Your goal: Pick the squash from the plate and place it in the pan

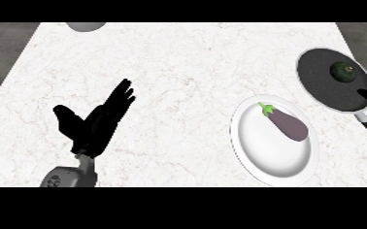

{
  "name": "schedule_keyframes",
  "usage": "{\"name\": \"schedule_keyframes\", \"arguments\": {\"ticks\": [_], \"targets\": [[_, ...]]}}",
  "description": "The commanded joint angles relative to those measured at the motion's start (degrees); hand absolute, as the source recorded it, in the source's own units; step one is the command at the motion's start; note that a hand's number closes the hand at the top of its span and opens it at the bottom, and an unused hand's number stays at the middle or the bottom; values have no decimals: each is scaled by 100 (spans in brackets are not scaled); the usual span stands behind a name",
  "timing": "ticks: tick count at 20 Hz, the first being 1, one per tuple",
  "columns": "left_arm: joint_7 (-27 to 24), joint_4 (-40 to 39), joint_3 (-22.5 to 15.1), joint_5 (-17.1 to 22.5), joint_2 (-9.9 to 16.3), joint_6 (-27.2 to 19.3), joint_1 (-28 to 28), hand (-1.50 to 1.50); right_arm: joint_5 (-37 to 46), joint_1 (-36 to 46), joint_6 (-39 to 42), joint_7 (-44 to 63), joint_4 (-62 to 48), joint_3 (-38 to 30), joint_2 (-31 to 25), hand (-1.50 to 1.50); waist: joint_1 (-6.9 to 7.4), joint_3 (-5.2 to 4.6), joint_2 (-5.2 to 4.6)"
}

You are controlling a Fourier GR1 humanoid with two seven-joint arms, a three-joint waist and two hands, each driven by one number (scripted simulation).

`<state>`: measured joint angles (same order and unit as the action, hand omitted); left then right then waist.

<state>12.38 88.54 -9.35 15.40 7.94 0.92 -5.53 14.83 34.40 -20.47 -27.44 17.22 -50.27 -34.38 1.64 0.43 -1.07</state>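
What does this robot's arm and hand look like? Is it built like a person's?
Only one shows whole here: the left hand. It is plain black, shaped much like a person's, with slim fingers and a separate thumb. It sits on a grey forearm that looks rounded and smooth, with a narrower wrist piece joining the two. No cables or sleeves show, just a small dark marking on the forearm. The right hand is out of view but for a black fingertip at the right edge.

Counter (186,63): white veined marble look, smooth. Plate (251,150) at 4 o'clock: glossy white glaze. Pan (319,82) at 2 o'clock: matt dark. Eggplant (290,125): smooth purple skin.
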Motion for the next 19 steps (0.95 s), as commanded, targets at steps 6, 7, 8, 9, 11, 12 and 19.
{"name": "schedule_keyframes", "arguments": {"ticks": [6, 7, 8, 9, 11, 12, 19], "targets": [[-368, -342, 214, 1, 51, 215, 98, 0, -473, -863, 1707, -1248, -388, -157, -141, -150, -76, -22, 50], [-116, -172, 102, -102, -44, 38, 28, 0, -514, -876, 1889, -1105, -392, -132, -425, -150, -82, -24, 62], [4, 181, 8, -90, -47, -1, 294, 0, -569, -1161, 2059, -1410, -406, -171, -348, -150, -74, -22, 71], [70, 120, -44, -212, -155, -95, 99, 0, -560, -1033, 1982, -1204, -345, -19, -410, -150, -98, -29, 80], [-121, -210, 79, -145, -161, 6, 68, 0, -638, -1330, 2201, -1753, -439, -88, -269, -150, -90, -23, 65], [-86, -96, -51, -290, -268, -77, 101, 0, -652, -1029, 1923, -1331, -476, 38, -377, -150, -78, -27, 73], [140, 335, -67, -444, -351, -165, 328, 0, -926, -1487, 2312, -1426, 14, 509, -69, -150, -152, -42, 111]]}}
